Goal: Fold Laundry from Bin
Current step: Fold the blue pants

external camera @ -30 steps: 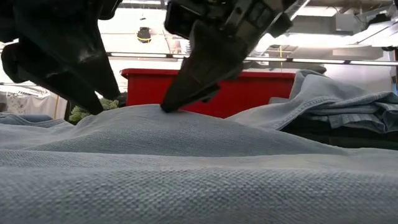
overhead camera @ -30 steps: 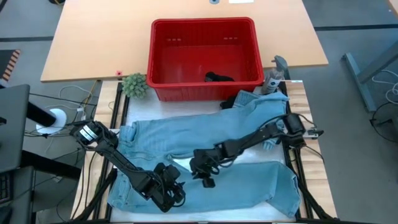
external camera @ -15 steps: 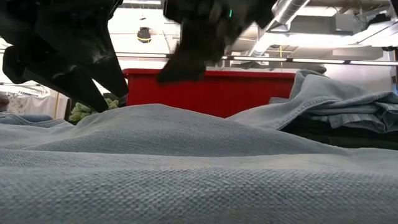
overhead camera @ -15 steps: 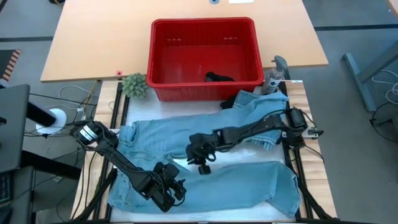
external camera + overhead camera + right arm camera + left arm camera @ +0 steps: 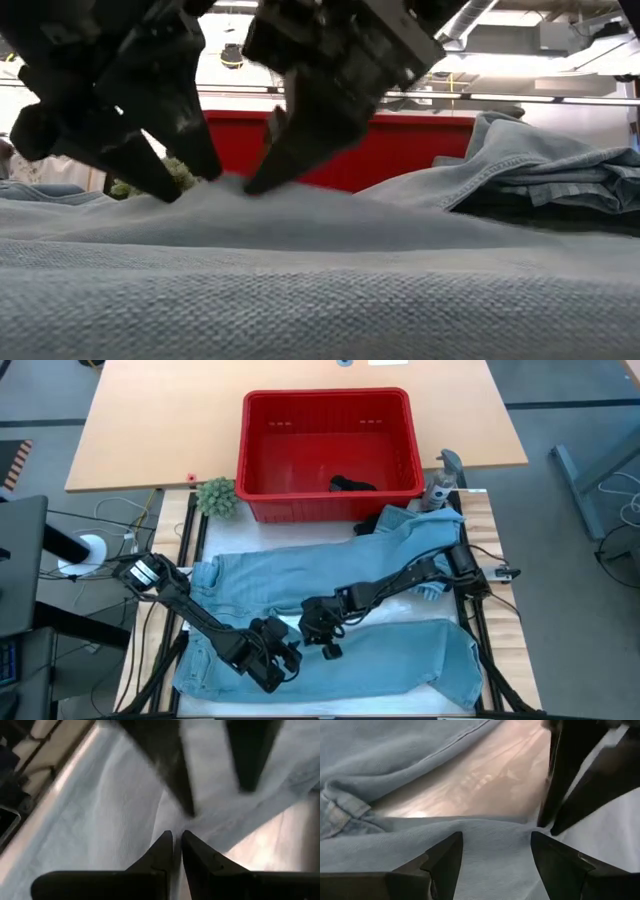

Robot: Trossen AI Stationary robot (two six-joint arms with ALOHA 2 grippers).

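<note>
Both hands on the jeans, mid-table.
Denim's soft, heavy; right hand pinches a fold, left hand spread; we'd grab seams.

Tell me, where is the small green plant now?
In the high view, the green plant sits at the red bin's front-left corner, just beyond the spread jeans.

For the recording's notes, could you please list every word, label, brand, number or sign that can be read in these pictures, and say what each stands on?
Readable text: none in any view.
The red bin shows only slots in its walls, no lettering.
The jeans show no legible tag or patch.
The left gripper and right gripper carry no marking that can be read.
</note>
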